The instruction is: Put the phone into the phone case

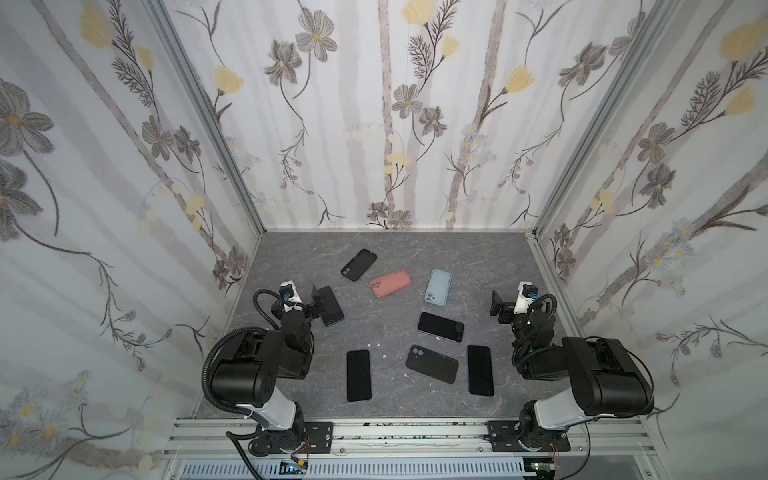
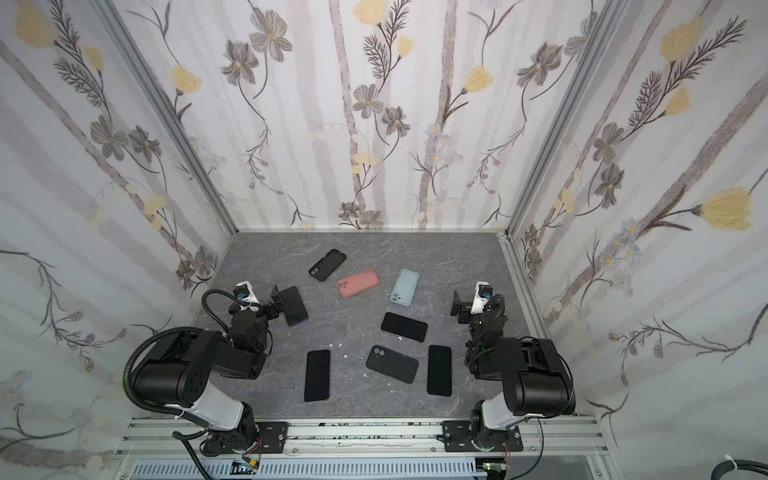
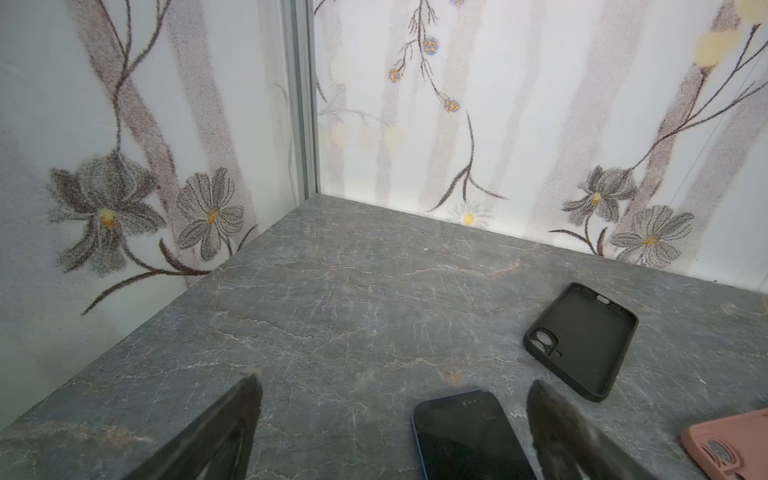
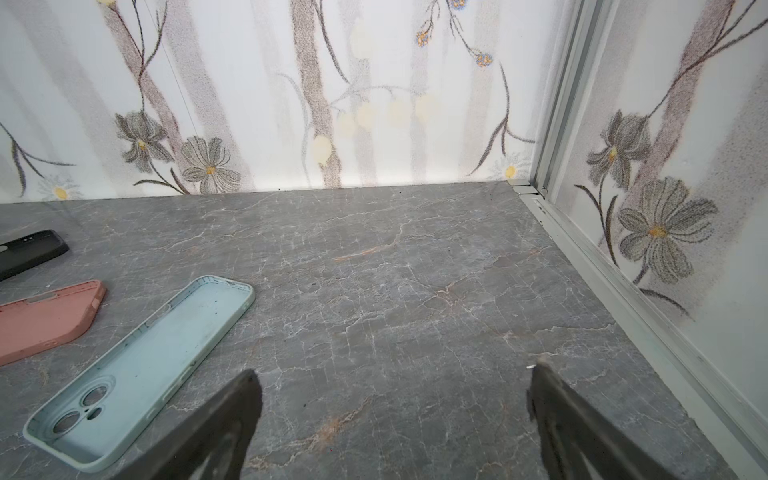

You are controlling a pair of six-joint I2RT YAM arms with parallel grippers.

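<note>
Okay, pre-grasp stage: left tool (image 1: 319, 302) and right tool (image 1: 498, 308) both wide open, holding nothing. Left one is poised over a phone (image 3: 469, 436) by the left edge of the bench (image 1: 386, 249); empty black case (image 1: 358, 264) lies nearby toward the back edge. Next: descend, pinch phone's sides, carry over.

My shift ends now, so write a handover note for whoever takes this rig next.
Left gripper: open, empty, over the end of a phone.
Right gripper: open, empty, over bare table.
Other phones lie loose, screens up.
Black case, pink case, blue case: empty, open side up.
Dark back-up item: phone or case, unclear.
Done: none visibly cased. Left: grasp a phone, seat it in a case.
</note>
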